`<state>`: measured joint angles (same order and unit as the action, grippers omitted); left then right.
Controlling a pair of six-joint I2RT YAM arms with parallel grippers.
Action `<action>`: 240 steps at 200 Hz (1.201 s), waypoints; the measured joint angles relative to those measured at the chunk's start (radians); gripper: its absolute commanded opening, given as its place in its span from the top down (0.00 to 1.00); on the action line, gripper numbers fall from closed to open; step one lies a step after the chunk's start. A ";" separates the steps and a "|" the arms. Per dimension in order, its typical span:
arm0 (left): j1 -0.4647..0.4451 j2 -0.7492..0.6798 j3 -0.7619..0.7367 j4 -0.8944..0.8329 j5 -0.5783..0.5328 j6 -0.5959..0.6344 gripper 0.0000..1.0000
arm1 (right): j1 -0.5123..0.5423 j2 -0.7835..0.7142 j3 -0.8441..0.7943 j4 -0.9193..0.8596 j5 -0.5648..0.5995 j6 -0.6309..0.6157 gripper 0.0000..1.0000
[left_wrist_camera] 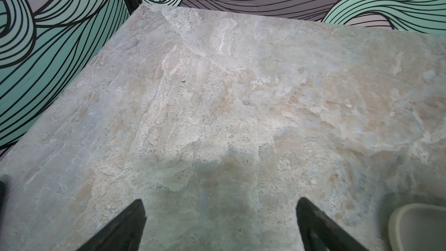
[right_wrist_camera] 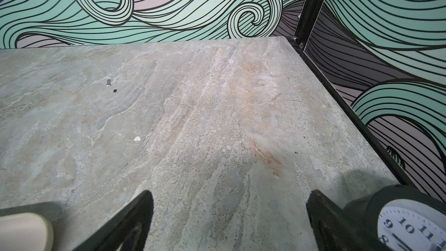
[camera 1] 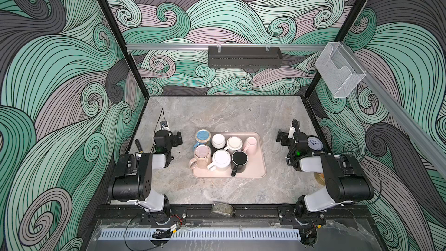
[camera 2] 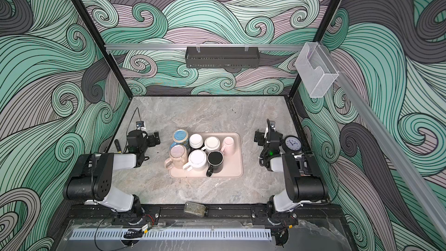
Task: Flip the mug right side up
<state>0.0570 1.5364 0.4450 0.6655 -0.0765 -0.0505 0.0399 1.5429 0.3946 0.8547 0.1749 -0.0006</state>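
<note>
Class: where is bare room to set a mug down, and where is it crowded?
Bare: table between tray and back wall; table between tray and front rail; tray's right front corner beside black mug. Crowded: mugs packed on tray's left.

Before me lies a grey, marbled stone table (camera 1: 217,117). At its centre sits a pale pink rectangular tray (camera 1: 261,165). Near the right edge rests a round, black-rimmed clock (camera 1: 315,144) with a white face. By the left edge lies a thin dark tool (camera 1: 138,145). A small white chip (right_wrist_camera: 136,138) rests on bare stone
</note>
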 measured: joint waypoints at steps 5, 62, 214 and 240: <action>0.000 0.000 0.000 0.000 0.007 0.003 0.01 | 0.000 0.000 0.000 -0.001 -0.008 -0.001 0.01; 0.026 0.000 0.011 -0.009 0.074 0.012 0.02 | -0.007 0.000 0.000 -0.010 -0.059 -0.004 0.01; -0.012 -0.366 0.174 -0.432 0.049 -0.204 0.02 | 0.057 -0.329 0.255 -0.501 0.052 0.067 0.01; -0.101 -0.433 0.241 -0.591 0.115 -0.268 0.02 | 0.094 -0.378 0.275 -0.630 -0.004 0.113 0.01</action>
<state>-0.0437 1.1038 0.6861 0.0746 0.0387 -0.3187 0.1337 1.1652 0.6697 0.2249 0.1707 0.1120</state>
